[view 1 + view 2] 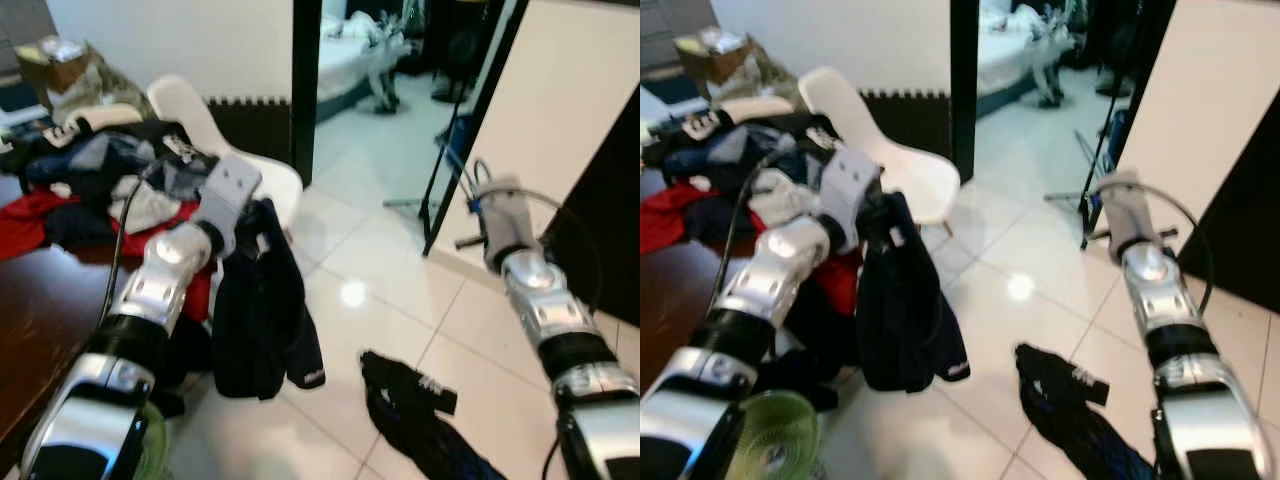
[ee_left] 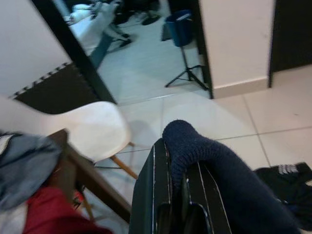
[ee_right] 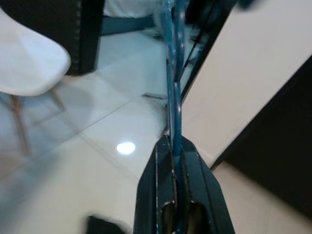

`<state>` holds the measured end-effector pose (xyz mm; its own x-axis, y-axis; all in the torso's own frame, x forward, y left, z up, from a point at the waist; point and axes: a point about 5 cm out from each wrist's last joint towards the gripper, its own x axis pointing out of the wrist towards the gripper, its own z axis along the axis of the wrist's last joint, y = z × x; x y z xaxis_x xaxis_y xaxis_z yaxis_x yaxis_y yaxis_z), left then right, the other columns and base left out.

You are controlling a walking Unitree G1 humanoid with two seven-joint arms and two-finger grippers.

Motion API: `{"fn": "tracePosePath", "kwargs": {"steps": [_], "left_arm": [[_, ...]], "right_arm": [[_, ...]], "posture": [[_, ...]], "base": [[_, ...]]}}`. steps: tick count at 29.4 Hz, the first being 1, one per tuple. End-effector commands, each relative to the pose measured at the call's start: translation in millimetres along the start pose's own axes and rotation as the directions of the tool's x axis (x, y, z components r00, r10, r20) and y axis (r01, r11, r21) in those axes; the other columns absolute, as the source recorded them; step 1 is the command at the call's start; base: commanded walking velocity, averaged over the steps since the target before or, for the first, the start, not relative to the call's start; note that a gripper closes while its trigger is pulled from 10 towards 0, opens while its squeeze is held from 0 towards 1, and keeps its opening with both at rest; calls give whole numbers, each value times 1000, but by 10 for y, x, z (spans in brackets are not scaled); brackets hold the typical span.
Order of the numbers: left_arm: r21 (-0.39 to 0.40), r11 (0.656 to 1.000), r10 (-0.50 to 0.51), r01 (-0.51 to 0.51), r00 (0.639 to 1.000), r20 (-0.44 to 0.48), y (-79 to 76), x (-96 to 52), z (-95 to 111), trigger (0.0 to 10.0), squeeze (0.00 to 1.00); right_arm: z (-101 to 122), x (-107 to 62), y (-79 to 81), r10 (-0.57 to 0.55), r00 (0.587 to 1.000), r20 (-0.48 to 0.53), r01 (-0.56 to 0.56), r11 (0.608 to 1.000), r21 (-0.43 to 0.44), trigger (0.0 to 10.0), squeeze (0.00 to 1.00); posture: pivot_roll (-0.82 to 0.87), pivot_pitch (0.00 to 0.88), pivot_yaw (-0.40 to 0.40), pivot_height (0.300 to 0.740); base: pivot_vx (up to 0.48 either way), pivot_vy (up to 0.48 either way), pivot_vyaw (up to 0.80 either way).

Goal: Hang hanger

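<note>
Transport step: a dark garment (image 1: 262,300) is being carried clamped in the left claw (image 2: 178,195) while a thin blue hanger (image 3: 173,87) is being pinched in the right claw (image 3: 175,195), a rail being judged still needed next.

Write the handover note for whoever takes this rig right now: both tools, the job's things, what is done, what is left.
Left tool: shut on a dark navy garment, which hangs from it above the white tiled floor.
Right tool: shut on a thin blue hanger, held out toward the doorway.
Another dark garment lies on the floor between the arms; more clothes are piled on the table by the white chair.
Done: hanger and garment both picked up.
Left: the hanger is not yet hung; no rail can be made out.
</note>
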<state>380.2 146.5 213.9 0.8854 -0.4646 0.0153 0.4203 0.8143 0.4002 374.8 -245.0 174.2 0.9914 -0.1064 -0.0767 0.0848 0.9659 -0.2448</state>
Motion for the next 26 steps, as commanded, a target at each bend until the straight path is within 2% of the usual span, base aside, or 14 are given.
{"fn": "tracePosePath", "kwargs": {"steps": [1,2,3,4,5,6,9,13,16,22,24,26], "left_arm": [[16,999,-30,29,999,36,-63,32,71,10000,0],[16,999,-30,29,999,36,-63,32,71,10000,0],[-3,999,-32,32,999,38,-95,41,70,10000,0],[-3,999,-32,32,999,38,-95,41,70,10000,0],[-22,999,-40,41,998,44,-138,53,73,10000,0],[-22,999,-40,41,998,44,-138,53,73,10000,0],[-54,996,-68,71,995,67,-272,89,90,10000,0],[-61,995,-73,78,995,74,-311,97,92,10000,0],[-110,991,-72,80,995,76,-393,118,75,10000,0],[-103,991,-83,89,995,60,-442,127,48,10000,0],[-100,991,-83,89,995,59,-435,132,55,10000,0],[-98,992,-73,80,995,75,-377,151,110,10000,0]], "right_arm": [[-84,-38,5,6,999,-34,-3,995,96,10000,0],[-84,-38,5,6,999,-34,-3,995,96,10000,0],[-121,-55,64,25,999,-40,-19,990,140,10000,0],[-121,-55,64,25,999,-40,-19,990,140,10000,0],[-153,-80,124,57,998,-38,-49,981,190,10000,0],[-153,-80,124,57,998,-38,-49,981,190,10000,0],[-196,-166,255,124,992,-32,-110,951,289,10000,0],[-191,-199,272,135,990,-33,-118,944,307,10000,0],[-180,-272,310,149,988,-40,-127,933,337,10000,0],[-166,-320,345,184,982,-29,-162,918,362,10000,0],[-146,-332,332,202,979,-14,-183,913,366,10000,0],[-69,-373,224,255,966,36,-250,898,362,10000,0]], "posture": [[0,21,-31,740],[0,21,-31,740],[-2,21,-33,740],[-2,21,-33,740],[-2,22,-33,740],[-2,22,-33,740],[-2,21,-31,740],[-2,22,-28,740],[-5,23,-27,740],[-9,22,-28,740],[-9,22,-28,740],[-15,16,-27,740]], "base": [[0,0,-800],[0,0,-800],[0,0,-800],[0,0,-800],[0,0,-800],[0,0,-800],[0,0,-800],[0,0,-800],[0,0,-800],[0,0,-800],[0,0,-800],[0,0,-800]]}}
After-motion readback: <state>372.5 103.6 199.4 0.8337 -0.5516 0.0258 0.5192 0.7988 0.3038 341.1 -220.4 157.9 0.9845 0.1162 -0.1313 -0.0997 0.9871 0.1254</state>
